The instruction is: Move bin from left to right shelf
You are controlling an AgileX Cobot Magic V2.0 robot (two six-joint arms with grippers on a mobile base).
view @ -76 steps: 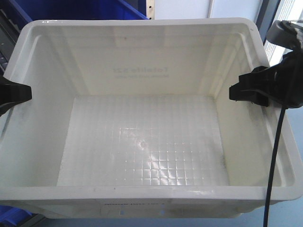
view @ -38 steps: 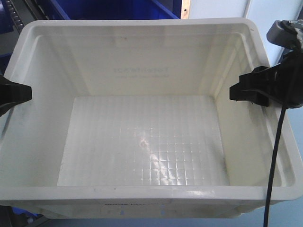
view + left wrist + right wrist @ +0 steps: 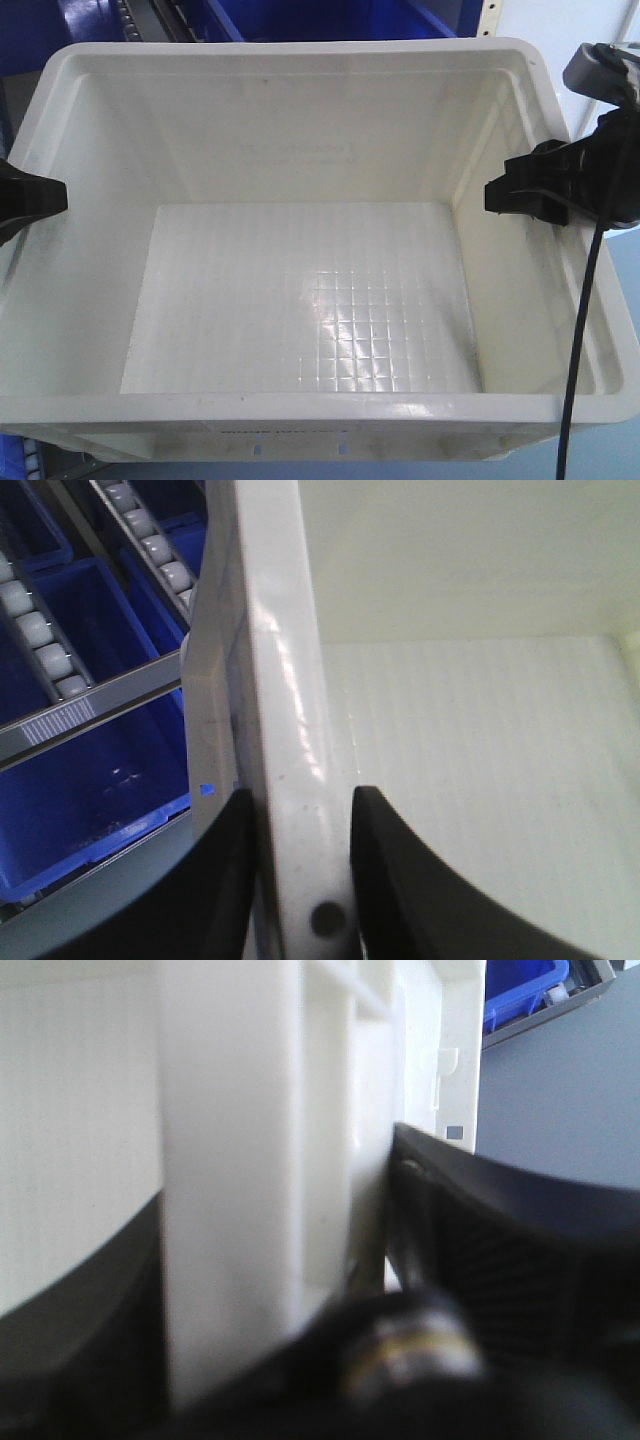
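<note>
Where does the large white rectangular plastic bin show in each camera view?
Front view: the large white rectangular plastic bin fills the frame.
Left wrist: its rim runs up the centre.
Right wrist: its ribbed rim stands left of centre.
Shared landmark: dark blue plastic crates beyond it.

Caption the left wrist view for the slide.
Left gripper pinches the rim of the white bin, above blue crates and roller tracks.

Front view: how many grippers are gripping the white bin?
2. The left gripper clamps the bin's left wall, the right gripper its right wall, each with fingers on both sides. None seem hidden.
</note>
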